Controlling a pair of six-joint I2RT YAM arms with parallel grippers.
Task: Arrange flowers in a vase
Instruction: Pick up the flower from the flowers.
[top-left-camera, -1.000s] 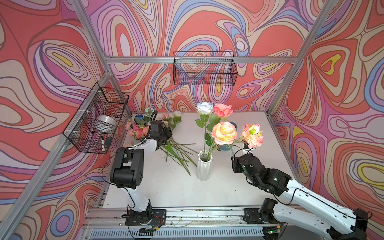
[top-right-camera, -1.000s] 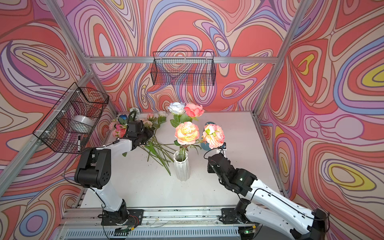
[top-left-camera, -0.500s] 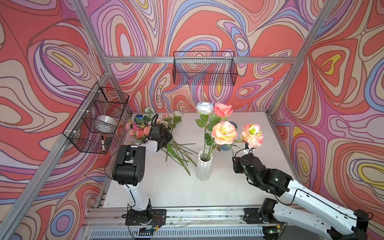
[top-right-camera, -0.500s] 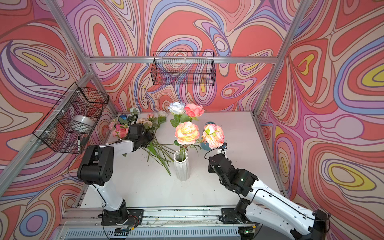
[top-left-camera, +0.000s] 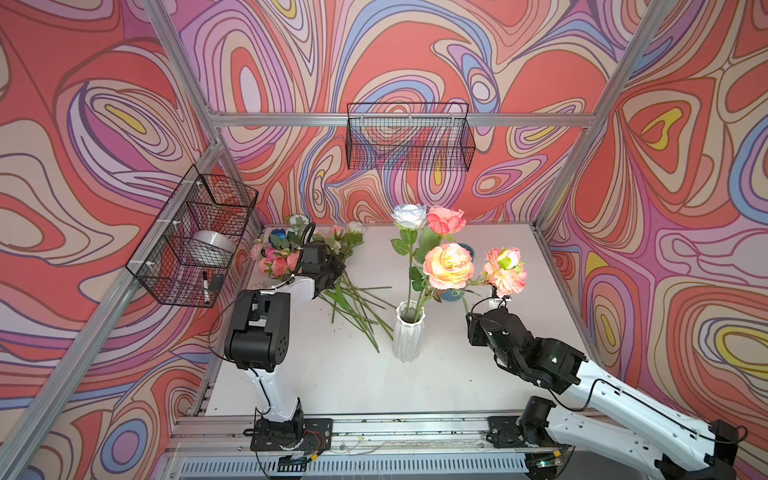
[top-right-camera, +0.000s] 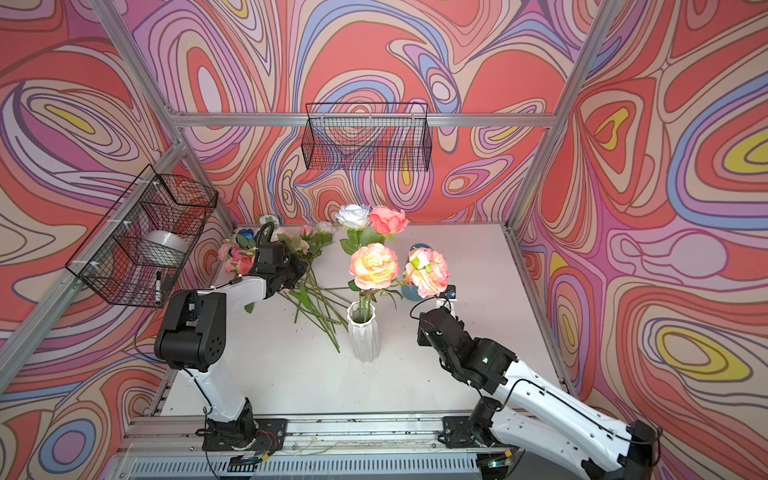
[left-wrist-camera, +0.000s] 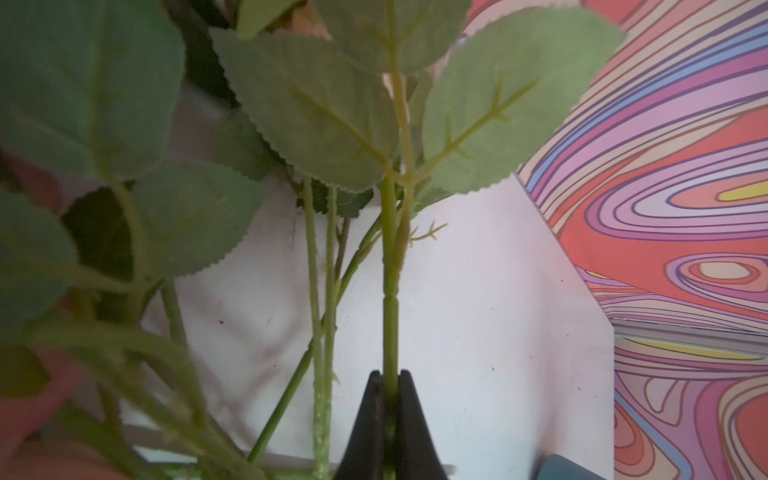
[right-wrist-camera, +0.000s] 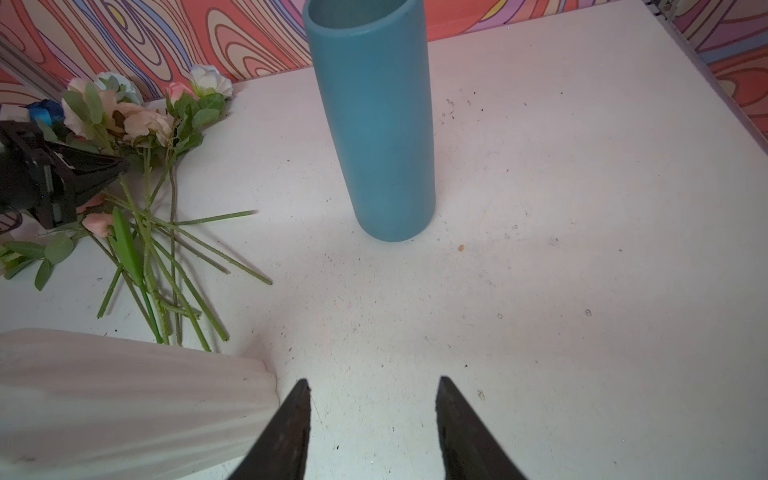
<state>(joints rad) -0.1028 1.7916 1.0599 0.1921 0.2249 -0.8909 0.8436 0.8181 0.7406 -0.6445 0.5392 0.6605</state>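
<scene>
At the far left corner of the table (top-left-camera: 332, 374), the loose flowers (top-left-camera: 274, 266) lie in a heap, pink, peach, white and one deep blue head toward the back wall and the bare green stems fanning out toward the white vase (top-left-camera: 408, 336). The left gripper (left-wrist-camera: 390, 380) is down in that heap, and its jaws are pressed together on one green stem (left-wrist-camera: 390, 291), which runs up between the fingertips to a spray of toothed leaves (its bloom is out of the wrist view). In both top views the white vase stands upright near the middle of the table and holds four roses (top-left-camera: 448, 266): a white one and a pink one standing tall at the back, a big peach one in front, and a peach-pink one leaning out to the right. Below that leaning head sits the right gripper (right-wrist-camera: 374, 384), well above bare table just beside the white vase, with its jaws about half apart and nothing between them. Beyond it, a blue vase (right-wrist-camera: 374, 124) stands upright, apart from both the white vase and the heap.
</scene>
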